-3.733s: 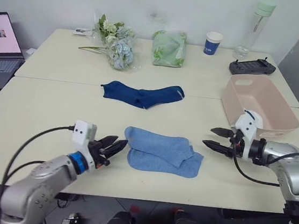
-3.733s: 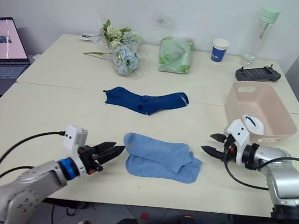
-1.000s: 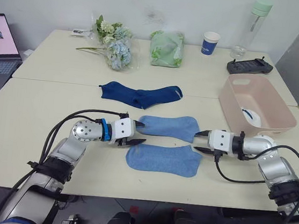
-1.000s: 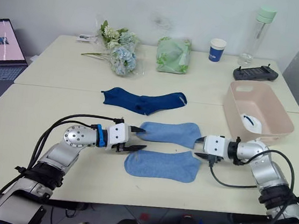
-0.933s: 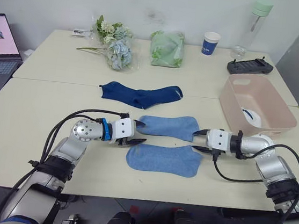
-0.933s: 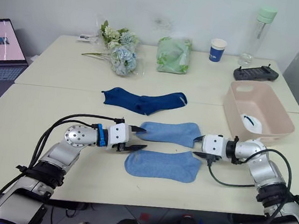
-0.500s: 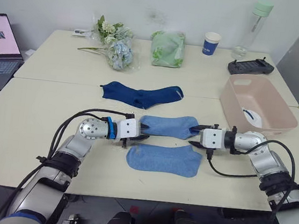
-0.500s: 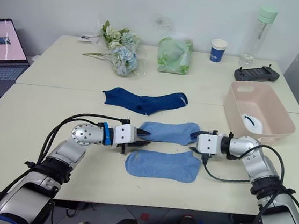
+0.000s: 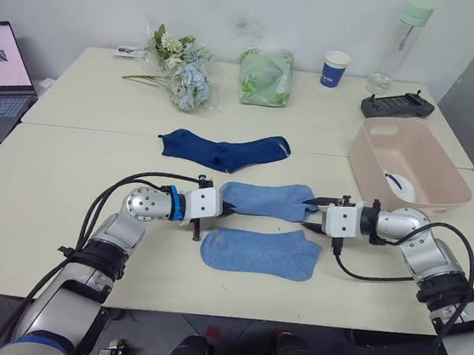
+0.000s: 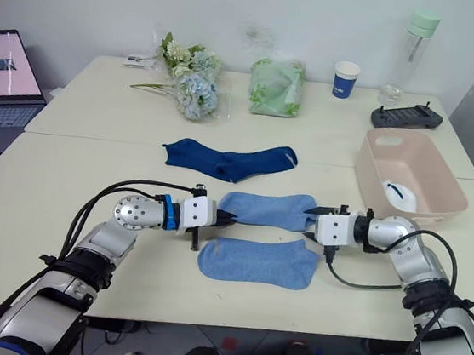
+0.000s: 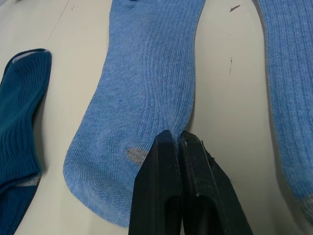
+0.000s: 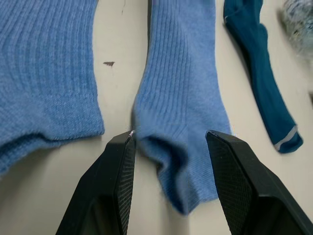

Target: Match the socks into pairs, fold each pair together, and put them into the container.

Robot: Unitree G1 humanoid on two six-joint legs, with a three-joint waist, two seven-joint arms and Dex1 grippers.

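Sock (image 9: 267,199) between both hands

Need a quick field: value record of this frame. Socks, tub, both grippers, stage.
far light blue sock: flat on table, held at one end
near light blue sock: flat, untouched, apart from the far one
navy socks: overlapping, further back on table
pink tub: at robot's right, white sock inside
left gripper: shut, pinching far blue sock near its toe
right gripper: open, fingers straddling the cuff end of the same sock
stage: blue pair laid out, not yet folded
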